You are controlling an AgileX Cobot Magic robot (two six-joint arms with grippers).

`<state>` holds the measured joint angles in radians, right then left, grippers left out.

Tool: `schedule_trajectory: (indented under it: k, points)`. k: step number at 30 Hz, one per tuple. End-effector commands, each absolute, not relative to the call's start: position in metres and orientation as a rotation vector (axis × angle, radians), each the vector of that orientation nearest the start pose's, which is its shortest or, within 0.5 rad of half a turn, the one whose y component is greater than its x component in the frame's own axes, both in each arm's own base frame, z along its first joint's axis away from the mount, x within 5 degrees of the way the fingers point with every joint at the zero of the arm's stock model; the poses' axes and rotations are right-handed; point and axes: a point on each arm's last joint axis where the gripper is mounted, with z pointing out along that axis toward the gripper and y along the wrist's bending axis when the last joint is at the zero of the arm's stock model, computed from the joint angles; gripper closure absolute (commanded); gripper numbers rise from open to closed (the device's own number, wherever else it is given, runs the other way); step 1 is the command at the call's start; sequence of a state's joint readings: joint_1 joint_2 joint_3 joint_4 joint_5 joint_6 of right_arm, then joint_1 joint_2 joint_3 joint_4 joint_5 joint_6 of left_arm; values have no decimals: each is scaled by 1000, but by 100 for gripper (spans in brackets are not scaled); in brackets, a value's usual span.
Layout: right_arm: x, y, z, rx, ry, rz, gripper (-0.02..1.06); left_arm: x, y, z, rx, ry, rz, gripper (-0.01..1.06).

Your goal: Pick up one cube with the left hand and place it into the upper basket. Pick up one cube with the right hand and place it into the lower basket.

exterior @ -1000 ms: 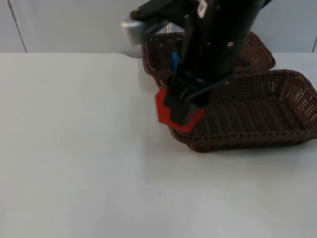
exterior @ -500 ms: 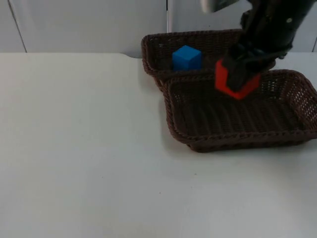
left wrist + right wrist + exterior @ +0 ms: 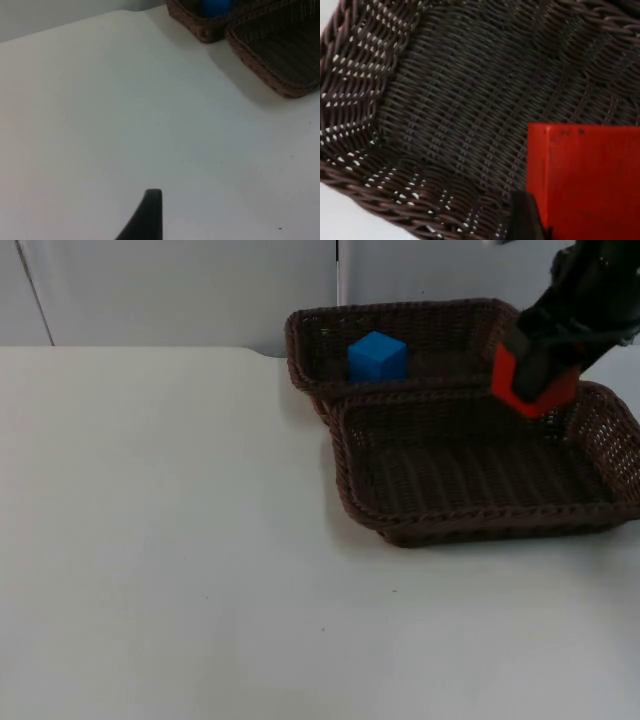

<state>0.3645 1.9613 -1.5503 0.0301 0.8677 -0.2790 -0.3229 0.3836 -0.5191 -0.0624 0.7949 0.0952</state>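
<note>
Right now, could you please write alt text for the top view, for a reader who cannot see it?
The right pincer holds a red cube above the far right part of the lower basket. A blue cube sits in the upper basket behind it, both baskets on a white table.

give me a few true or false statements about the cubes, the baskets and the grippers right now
1. The blue cube lies in the upper basket. True.
2. The right gripper holds the red cube above the lower basket. True.
3. The red cube rests on the white table. False: it is held off the surface, over the lower basket.
4. The blue cube sits in the lower basket. False: it is in the upper one.
5. The left gripper hangs over the bare table, beside the baskets. True.
</note>
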Motion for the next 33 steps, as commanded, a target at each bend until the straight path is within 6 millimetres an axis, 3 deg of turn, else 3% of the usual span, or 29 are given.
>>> schedule_trajectory:
  k: [1, 17, 33]
  points:
    - [393, 149, 224, -834, 2603, 57, 105, 64, -25, 292, 424, 2095, -203, 13]
    - [387, 146, 180, -724, 2467, 77, 105, 64, -25, 293, 424, 2089, -199, 13]
    - [390, 147, 174, -647, 2425, 101, 105, 64, -25, 293, 425, 2088, -196, 13]
